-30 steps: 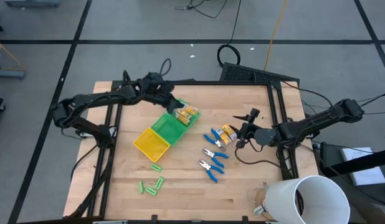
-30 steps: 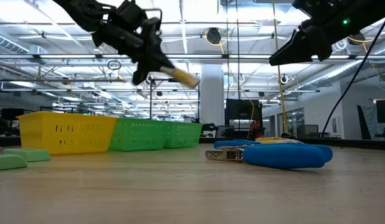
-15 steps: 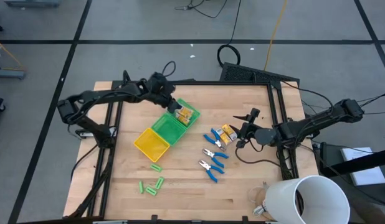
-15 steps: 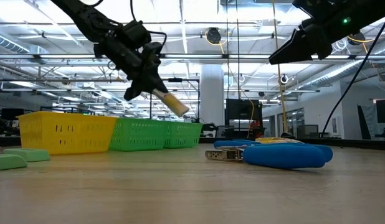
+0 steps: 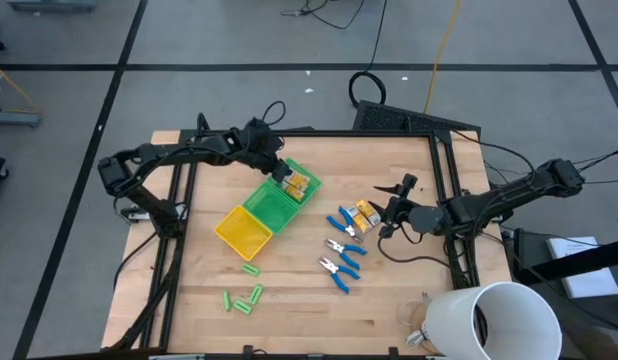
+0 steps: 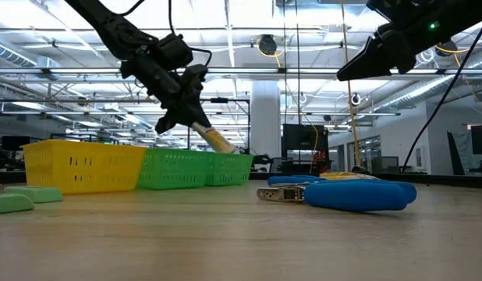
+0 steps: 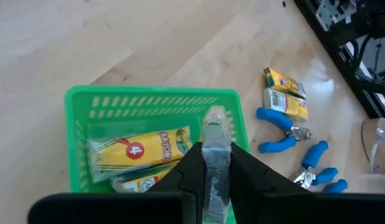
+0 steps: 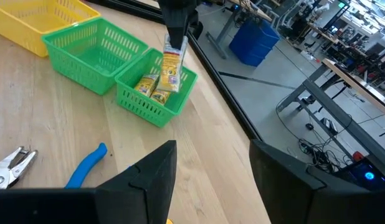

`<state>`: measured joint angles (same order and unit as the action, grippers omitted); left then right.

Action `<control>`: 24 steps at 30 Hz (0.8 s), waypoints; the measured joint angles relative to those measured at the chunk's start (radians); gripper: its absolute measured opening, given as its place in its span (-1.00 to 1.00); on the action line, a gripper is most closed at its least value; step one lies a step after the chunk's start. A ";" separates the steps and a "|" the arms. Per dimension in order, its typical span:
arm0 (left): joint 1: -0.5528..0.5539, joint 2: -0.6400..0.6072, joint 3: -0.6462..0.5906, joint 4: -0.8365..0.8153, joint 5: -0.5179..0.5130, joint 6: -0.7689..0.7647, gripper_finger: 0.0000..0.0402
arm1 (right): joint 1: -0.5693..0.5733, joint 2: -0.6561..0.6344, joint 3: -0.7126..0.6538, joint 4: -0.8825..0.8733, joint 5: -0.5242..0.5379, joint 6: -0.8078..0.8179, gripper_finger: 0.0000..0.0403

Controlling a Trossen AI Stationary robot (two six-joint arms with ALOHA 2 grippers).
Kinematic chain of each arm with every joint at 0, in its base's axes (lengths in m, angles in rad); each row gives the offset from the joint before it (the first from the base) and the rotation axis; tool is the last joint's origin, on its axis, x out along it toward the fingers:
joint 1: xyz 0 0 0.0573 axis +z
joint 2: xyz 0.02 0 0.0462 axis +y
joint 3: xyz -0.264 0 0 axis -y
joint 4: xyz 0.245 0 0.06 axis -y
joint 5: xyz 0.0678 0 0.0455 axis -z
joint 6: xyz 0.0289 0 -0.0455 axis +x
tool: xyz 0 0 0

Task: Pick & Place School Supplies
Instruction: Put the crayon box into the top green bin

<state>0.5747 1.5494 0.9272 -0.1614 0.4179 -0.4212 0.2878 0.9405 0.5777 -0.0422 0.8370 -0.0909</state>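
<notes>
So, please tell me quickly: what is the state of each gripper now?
Left gripper: shut on a yellow crayon pack, over the green basket.
Right gripper: open, holding nothing.

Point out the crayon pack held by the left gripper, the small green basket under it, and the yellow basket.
crayon pack (image 8: 171, 65), right wrist view, middle of the wrapper.
small green basket (image 8: 146, 104), right wrist view, near wall.
yellow basket (image 5: 231, 233), high view, outer rim.
left gripper (image 6: 178, 117), low view, fingertips.
</notes>
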 joint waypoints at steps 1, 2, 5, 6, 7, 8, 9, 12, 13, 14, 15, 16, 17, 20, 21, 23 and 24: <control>0.000 0.000 0.000 -0.002 0.001 0.000 -0.74 | 0.000 0.000 0.000 0.000 0.000 0.000 -0.05; -0.001 0.000 0.000 -0.004 0.001 0.000 -0.73 | 0.000 0.000 0.000 0.000 0.000 0.000 -0.05; 0.000 0.000 0.000 -0.007 0.000 0.001 -0.71 | 0.000 0.000 0.000 0.000 0.000 0.000 -0.05; 0.000 0.000 0.000 -0.007 0.000 0.001 -0.71 | 0.000 0.000 0.000 0.000 0.000 0.000 -0.05; 0.000 0.000 0.000 -0.007 0.000 0.001 -0.71 | 0.000 0.000 0.000 0.000 0.000 0.000 -0.05; 0.000 0.000 0.000 -0.007 0.000 0.001 -0.73 | 0.000 0.000 0.000 0.000 0.000 0.000 -0.05; 0.000 0.000 0.000 -0.007 0.000 0.001 -0.75 | 0.000 0.000 0.000 0.000 0.000 0.000 -0.05; 0.000 0.020 0.000 0.005 0.000 -0.006 -0.78 | 0.000 0.000 0.000 0.000 -0.001 0.000 -0.05; 0.000 0.034 0.000 0.005 0.000 -0.008 -0.78 | 0.000 0.000 0.000 0.001 0.000 0.000 -0.05; -0.001 0.050 0.000 0.002 0.000 -0.011 -0.78 | 0.000 0.000 0.000 0.002 -0.001 0.000 -0.05; -0.001 0.069 0.000 0.009 0.001 -0.015 -0.78 | 0.000 0.000 0.000 0.006 -0.001 0.000 -0.06; -0.003 0.085 0.000 0.021 0.007 -0.024 -0.76 | 0.000 0.000 0.000 0.009 -0.001 0.001 -0.06; -0.004 0.099 0.000 0.028 0.013 -0.035 -0.74 | 0.000 0.000 0.000 0.009 -0.001 0.001 -0.06; -0.009 0.127 0.000 0.056 0.029 -0.040 -0.69 | 0.000 0.000 0.000 0.010 -0.001 0.008 -0.05; -0.010 0.133 0.000 0.061 0.030 -0.036 -0.69 | 0.000 0.000 0.000 0.010 -0.001 0.012 -0.05; -0.011 0.133 0.000 0.059 0.025 -0.032 -0.70 | 0.000 0.000 0.000 0.011 -0.001 0.017 -0.05; -0.010 0.132 0.000 0.060 0.016 -0.027 -0.71 | 0.000 0.000 0.000 0.011 -0.001 0.019 -0.05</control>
<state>0.5648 1.6817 0.9268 -0.1013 0.4340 -0.4483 0.2878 0.9409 0.5777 -0.0311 0.8360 -0.0719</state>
